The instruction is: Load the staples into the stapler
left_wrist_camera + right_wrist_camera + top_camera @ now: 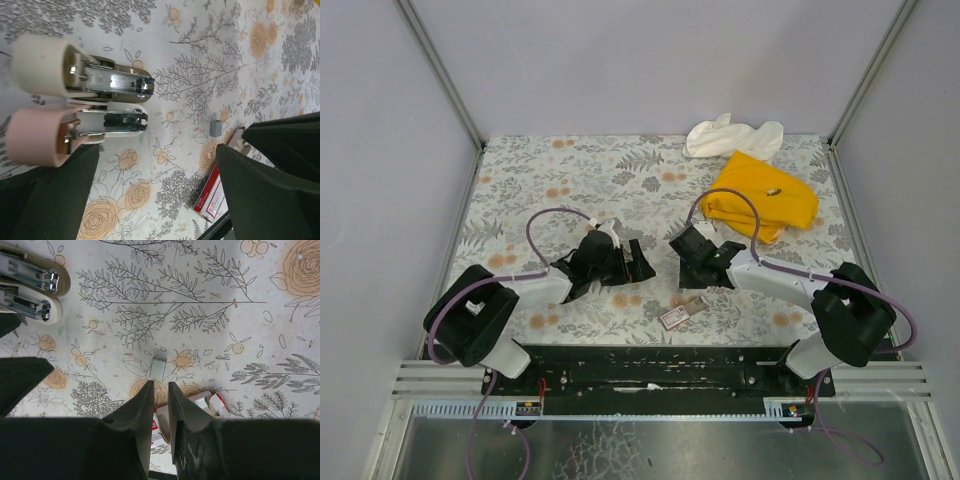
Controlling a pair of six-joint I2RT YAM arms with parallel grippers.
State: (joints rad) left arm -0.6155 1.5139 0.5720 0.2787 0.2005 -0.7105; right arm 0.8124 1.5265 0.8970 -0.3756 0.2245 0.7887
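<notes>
Two staplers (85, 100), one cream and one pink, lie side by side on the floral table; they also show in the right wrist view (30, 285). The pink staples box (682, 314) lies open near the front edge and shows again in the left wrist view (212, 197). A small grey strip of staples (158, 369) lies loose just beyond my right gripper (161, 386). That gripper's jaws stand a narrow gap apart, empty, above the box. My left gripper (160, 190) is wide open and empty, with the staplers just past its left finger.
A yellow cloth (760, 195) with a small metal piece on it and a white cloth (732, 135) lie at the back right. Grey walls close in the table on three sides. The arms' black base rail (650, 365) runs along the near edge.
</notes>
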